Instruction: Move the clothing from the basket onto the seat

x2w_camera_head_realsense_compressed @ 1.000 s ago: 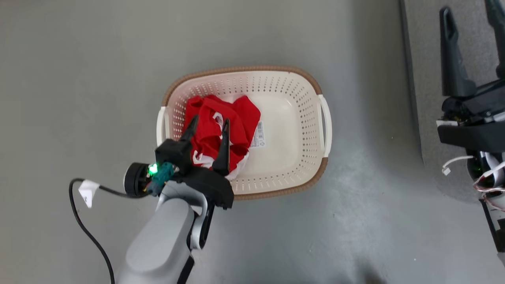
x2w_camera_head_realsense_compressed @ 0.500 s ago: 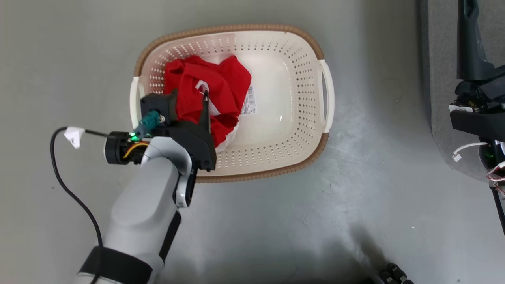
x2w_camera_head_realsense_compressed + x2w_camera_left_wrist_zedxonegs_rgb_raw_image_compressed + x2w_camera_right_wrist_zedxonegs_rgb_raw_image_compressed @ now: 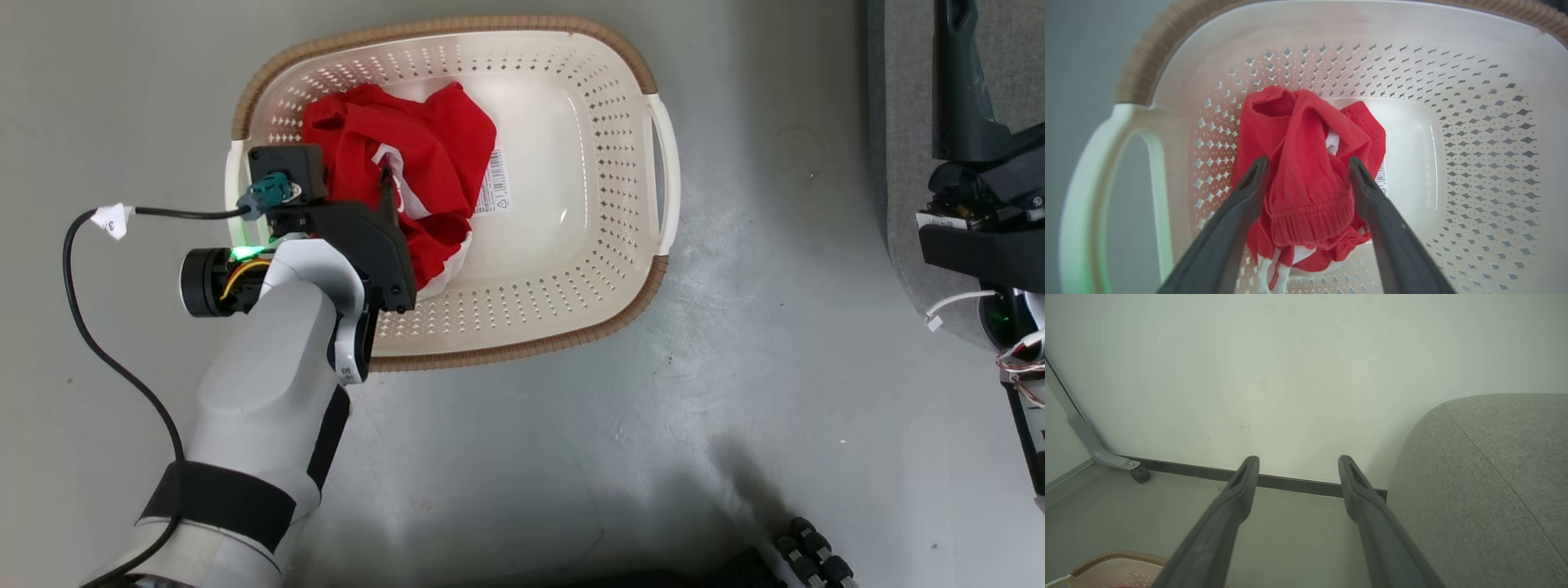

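With my left gripper (image 3: 1307, 163) spread wide, fingers either side of the red clothing (image 3: 1298, 134) bunched at the left-handle end of the basket (image 3: 1474, 122), I'd sink deep past the waistband before closing, so both garments lift together

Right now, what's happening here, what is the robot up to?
The robot's left end effector reaches into the basket on the floor, open, its fingers straddling the crumpled red clothing; it has not closed on the fabric. The right end effector is open and holds nothing, off to the side by the grey seat. The clothing lies in the basket, so the move to the seat is not yet done.
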Robot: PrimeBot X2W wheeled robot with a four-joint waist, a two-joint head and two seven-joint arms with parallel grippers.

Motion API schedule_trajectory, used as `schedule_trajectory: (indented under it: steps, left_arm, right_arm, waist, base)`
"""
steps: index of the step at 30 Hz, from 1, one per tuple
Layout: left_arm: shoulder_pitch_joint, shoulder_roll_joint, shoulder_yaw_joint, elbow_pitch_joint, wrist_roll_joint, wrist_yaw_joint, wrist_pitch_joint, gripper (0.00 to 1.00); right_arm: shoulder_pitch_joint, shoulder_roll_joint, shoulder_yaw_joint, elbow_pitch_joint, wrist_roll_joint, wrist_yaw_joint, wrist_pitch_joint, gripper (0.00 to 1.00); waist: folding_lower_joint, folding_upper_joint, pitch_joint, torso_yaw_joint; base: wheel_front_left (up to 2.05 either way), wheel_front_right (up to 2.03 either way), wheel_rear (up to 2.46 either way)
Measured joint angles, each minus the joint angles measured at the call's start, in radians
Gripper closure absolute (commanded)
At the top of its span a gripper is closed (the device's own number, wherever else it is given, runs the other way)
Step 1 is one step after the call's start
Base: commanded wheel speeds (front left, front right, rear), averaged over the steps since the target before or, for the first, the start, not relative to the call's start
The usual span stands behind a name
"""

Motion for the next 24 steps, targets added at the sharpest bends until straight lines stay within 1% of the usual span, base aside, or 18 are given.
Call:
schedule_trajectory:
  steps: [6,7,8,9,15,24]
  left_arm:
    - [-0.015,-0.001,-0.030,0.045,-0.007,0.000,0.023,0.00]
    - [-0.017,-0.001,-0.031,0.050,-0.008,0.000,0.023,0.33]
    - [-0.019,-0.001,-0.034,0.055,-0.011,0.000,0.023,0.87]
    - [-0.020,0.000,-0.037,0.059,-0.013,0.000,0.023,1.00]
    - [-0.022,-0.001,-0.062,0.075,-0.015,0.000,0.010,1.00]
    - [0.016,0.000,-0.106,0.057,-0.064,0.000,-0.068,1.00]
  right_arm:
    - [-0.010,0.009,0.003,0.006,0.007,0.005,0.000,0.00]
    - [-0.010,0.010,0.003,0.007,0.007,0.007,0.000,0.00]
    - [-0.010,0.010,0.003,0.010,0.009,0.007,0.000,0.00]
    - [-0.010,0.011,0.003,0.012,0.009,0.007,0.000,0.00]
    - [-0.011,0.015,-0.006,0.037,0.010,0.007,0.000,0.00]
    - [-0.011,0.019,-0.007,0.105,0.016,0.007,0.000,0.00]
  waist:
    - [0.0001,0.0000,0.015,-0.014]
    - [0.0000,0.0000,0.016,-0.016]
    - [0.0000,-0.0001,0.016,-0.018]
    - [0.0000,0.0000,0.017,-0.020]
    - [0.0000,0.0000,0.009,-0.024]
    - [-0.0002,-0.0002,-0.052,-0.017]
  base:
    - [0.00,0.00,0.00]
    - [0.00,0.00,0.00]
    - [0.00,0.00,0.00]
    - [0.00,0.00,0.00]
    - [0.00,0.00,0.00]
    - [0.00,0.00,0.00]
